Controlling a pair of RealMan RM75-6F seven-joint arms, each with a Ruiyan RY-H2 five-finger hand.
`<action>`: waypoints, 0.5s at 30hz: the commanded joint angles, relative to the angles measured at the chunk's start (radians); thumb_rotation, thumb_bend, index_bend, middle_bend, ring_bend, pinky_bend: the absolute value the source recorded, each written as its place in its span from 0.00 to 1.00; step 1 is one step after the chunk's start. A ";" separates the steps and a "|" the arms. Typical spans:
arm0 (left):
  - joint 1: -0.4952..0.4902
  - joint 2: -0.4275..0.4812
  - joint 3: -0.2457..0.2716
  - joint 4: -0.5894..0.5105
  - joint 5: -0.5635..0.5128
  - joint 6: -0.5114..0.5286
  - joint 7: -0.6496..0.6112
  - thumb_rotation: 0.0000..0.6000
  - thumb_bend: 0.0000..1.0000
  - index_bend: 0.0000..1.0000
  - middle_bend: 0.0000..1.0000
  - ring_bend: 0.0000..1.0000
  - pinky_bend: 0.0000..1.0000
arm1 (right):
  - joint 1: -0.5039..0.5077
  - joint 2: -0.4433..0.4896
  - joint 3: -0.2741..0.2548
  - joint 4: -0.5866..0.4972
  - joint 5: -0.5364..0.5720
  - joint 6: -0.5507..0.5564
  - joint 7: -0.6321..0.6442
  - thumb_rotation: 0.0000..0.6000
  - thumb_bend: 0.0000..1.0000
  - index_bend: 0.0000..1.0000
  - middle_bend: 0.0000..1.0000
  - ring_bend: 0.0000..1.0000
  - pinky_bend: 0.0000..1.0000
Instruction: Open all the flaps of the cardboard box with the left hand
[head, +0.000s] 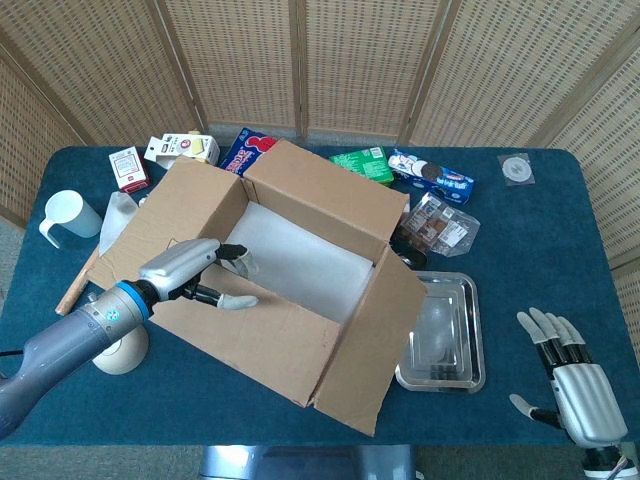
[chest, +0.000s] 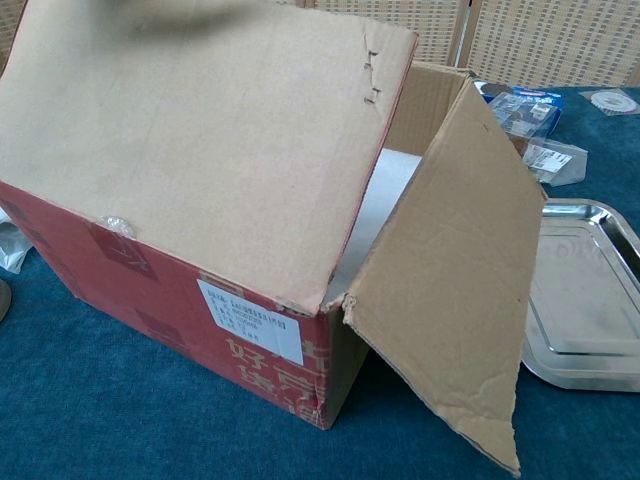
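Observation:
The cardboard box (head: 290, 270) stands mid-table, white lining showing inside. Its far flap (head: 320, 195), left flap (head: 180, 210) and right flap (head: 375, 350) are folded outward. My left hand (head: 195, 272) grips the inner edge of the near flap (head: 250, 335), fingers curled under the edge into the box and thumb on top. In the chest view that near flap (chest: 200, 130) tilts up and hides the left hand; the right flap (chest: 460, 250) hangs down beside the red box side (chest: 180, 310). My right hand (head: 570, 385) rests open at the table's near right corner, holding nothing.
A steel tray (head: 445, 335) lies right of the box. A white cup (head: 68, 215), a wooden stick (head: 75, 285) and a plastic bag sit to the left. Snack packs line the back: a green box (head: 362, 163), cookies (head: 432, 175), small cartons (head: 180, 148).

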 joint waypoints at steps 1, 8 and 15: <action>0.051 0.024 -0.054 -0.009 0.057 -0.057 -0.087 0.44 0.00 0.36 0.46 0.32 0.42 | 0.000 0.000 0.000 -0.001 0.000 0.000 -0.001 1.00 0.00 0.00 0.00 0.00 0.00; 0.126 0.047 -0.148 -0.017 0.153 -0.121 -0.221 0.44 0.00 0.36 0.46 0.32 0.42 | 0.000 -0.002 -0.001 -0.001 -0.002 0.000 -0.005 1.00 0.00 0.00 0.00 0.00 0.00; 0.223 0.066 -0.278 -0.026 0.237 -0.206 -0.372 0.44 0.00 0.36 0.46 0.32 0.43 | 0.000 -0.004 -0.002 -0.002 -0.005 0.000 -0.010 1.00 0.00 0.00 0.00 0.00 0.00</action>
